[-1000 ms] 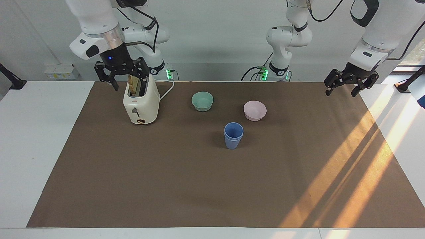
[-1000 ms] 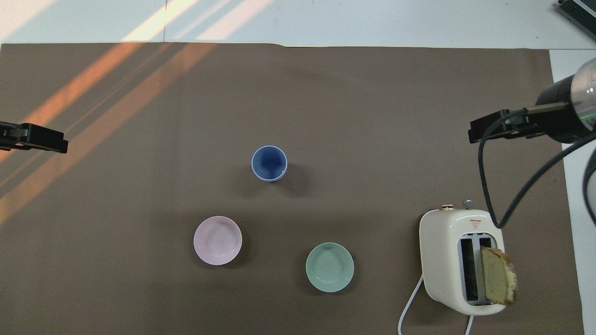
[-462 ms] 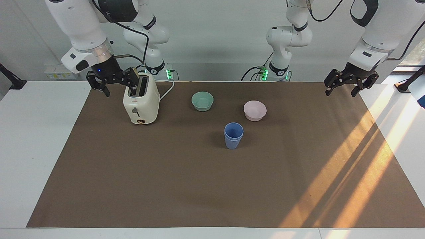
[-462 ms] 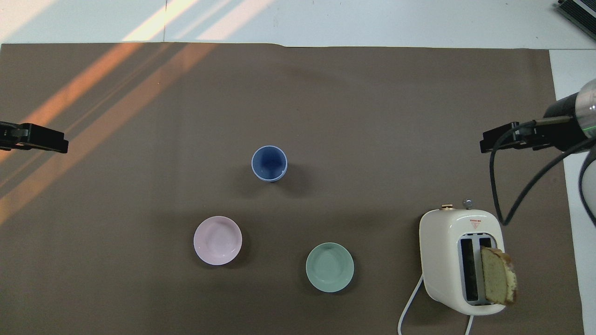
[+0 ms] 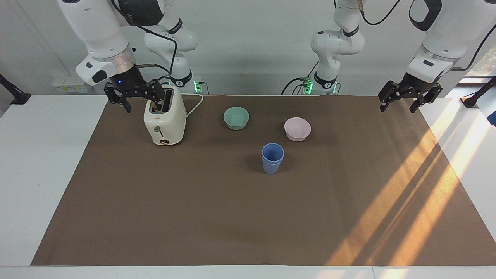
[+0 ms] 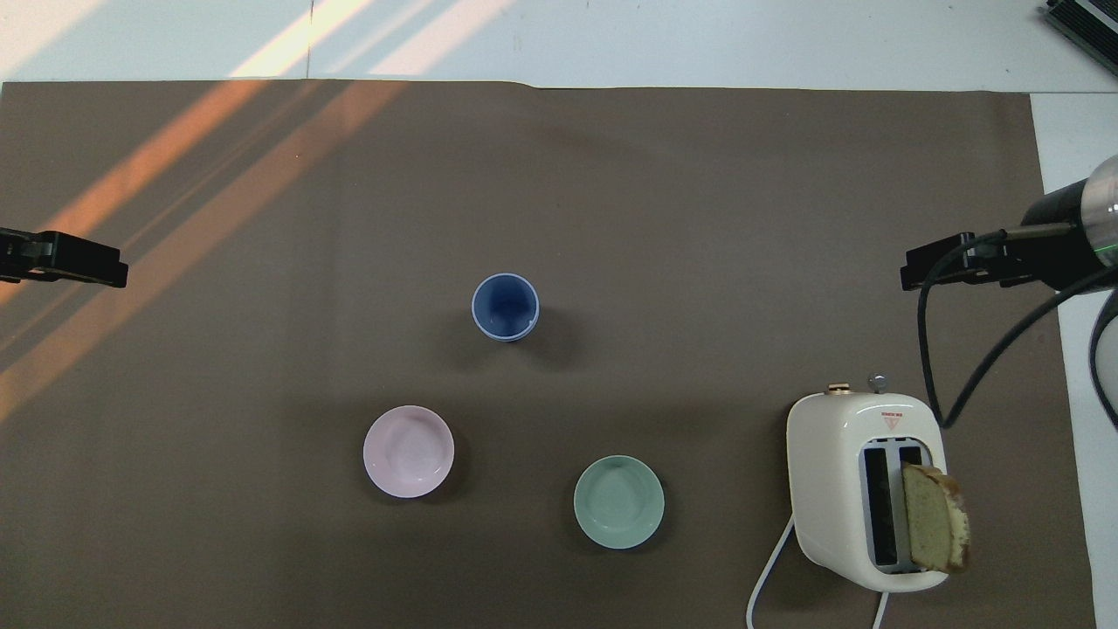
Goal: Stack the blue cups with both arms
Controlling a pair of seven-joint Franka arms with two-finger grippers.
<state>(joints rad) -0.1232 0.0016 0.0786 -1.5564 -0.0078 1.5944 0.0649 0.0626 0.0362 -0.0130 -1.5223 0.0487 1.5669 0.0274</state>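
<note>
We are seeing the right gripper (image 5: 140, 99) (image 6: 952, 266) hanging in the air over the edge of the brown mat (image 5: 193, 217) (image 6: 742, 218) at the right arm's end of the table (image 5: 38, 162), its black fingers spread wide and holding nothing. Just beside it, a cream toaster (image 5: 164, 124) (image 6: 838, 489) is standing on the mat with a slice of bread (image 6: 935, 528) poking up out of one slot and a white cord trailing from it toward the robots. Moving along toward the left arm's end, we are looking at a mint-green bowl (image 5: 236, 117) (image 6: 618, 501) sitting upright on the mat. Next, the blue cups (image 5: 272, 158) (image 6: 505, 306) are standing upright near the middle of the mat, one nested inside the other with its rim showing just above the outer cup's rim. The stack is resting farther from the robots than both bowls, between them along the table, and neither gripper is touching it. A pink bowl (image 5: 297, 128) (image 6: 408, 451) is sitting a little nearer to the robots than the cups and slightly farther from them than the mint-green one. Last, the left gripper (image 5: 399, 104) (image 6: 61, 259) is hovering over the mat's edge at the left arm's end, where sunlight is streaking across the mat, and its fingers too are parted and empty, well apart from the cups.
</note>
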